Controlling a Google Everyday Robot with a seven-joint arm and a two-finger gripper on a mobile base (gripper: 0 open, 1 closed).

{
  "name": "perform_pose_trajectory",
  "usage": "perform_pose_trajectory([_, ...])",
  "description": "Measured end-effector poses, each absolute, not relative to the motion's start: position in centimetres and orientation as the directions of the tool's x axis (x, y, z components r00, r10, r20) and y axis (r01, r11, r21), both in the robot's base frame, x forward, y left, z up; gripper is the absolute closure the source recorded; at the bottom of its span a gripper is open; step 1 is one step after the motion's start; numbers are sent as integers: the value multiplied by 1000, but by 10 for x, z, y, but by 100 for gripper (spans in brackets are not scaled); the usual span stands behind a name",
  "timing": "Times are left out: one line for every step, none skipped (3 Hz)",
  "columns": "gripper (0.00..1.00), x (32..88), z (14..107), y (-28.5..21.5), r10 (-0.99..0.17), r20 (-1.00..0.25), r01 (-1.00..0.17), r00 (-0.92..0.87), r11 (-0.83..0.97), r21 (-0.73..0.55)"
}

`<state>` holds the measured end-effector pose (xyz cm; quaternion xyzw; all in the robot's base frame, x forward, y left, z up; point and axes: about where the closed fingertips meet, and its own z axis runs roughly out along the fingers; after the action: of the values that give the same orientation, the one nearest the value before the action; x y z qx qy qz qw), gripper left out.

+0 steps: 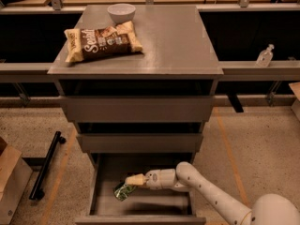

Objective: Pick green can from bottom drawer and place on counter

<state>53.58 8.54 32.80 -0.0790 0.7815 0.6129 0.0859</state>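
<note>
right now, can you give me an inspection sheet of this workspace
surface: smooth grey-brown counter, two items on its back left
job's things: small green can tilted in the open grey-brown bottom drawer, not yet on the counter
clutter: brown-and-cream snack bag, white bowl behind it
grippers: gripper down in the drawer, at the can's upper end
cables: nothing seen near the drawer
surroundings: clear bottle on right ledge; black bar and cardboard box on floor, left

Plastic hand point(131, 181) in matte drawer point(159, 205); shiny can point(122, 191).
</note>
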Motion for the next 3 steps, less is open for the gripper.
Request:
perform_pose_trajectory([100,538,360,59,-31,-259,-258,-965,252,933])
perform_pose_trajectory([100,540,409,32,-59,-297,-300,-953,308,903])
perform_pose_trajectory([100,544,460,9,-73,-350,-351,-934,369,860])
